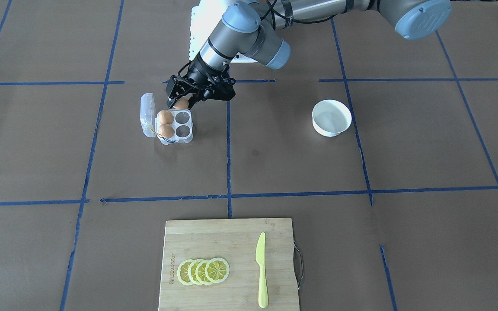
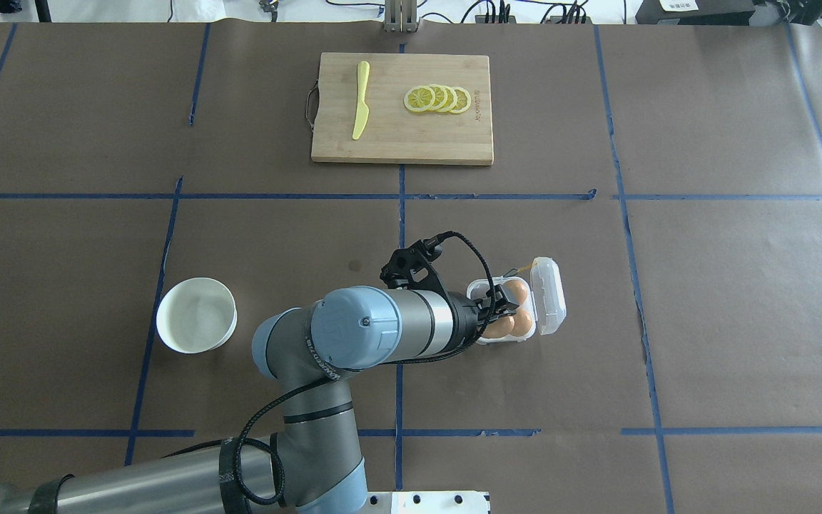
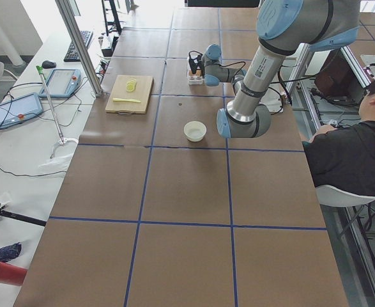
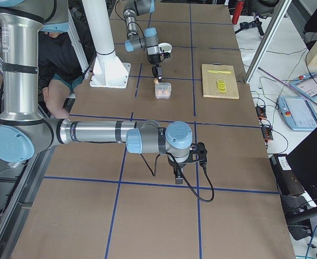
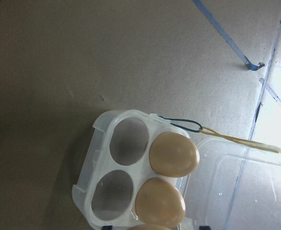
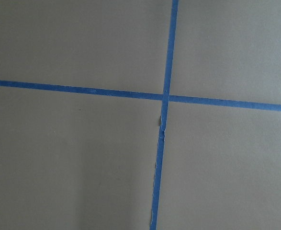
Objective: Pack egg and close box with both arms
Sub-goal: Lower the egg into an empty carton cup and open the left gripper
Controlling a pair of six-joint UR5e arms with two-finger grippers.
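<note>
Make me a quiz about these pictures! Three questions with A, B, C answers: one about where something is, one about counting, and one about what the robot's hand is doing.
1. Where does the yellow knife lie?
A) on the wooden cutting board
B) in the white bowl
C) on the bare table

2. How many eggs sit in cells of the box?
A) one
B) two
C) four

3. What is the left gripper doing?
A) its jaws are closed on a third egg
B) its jaws are wide open and empty
C) it is lifting the knife

Answers:
1 A, the knife lies on the board beside the lemon slices.
2 B, two cells are filled and two are empty.
3 A, an orange-brown egg shows between the jaws, next to the box.
</note>
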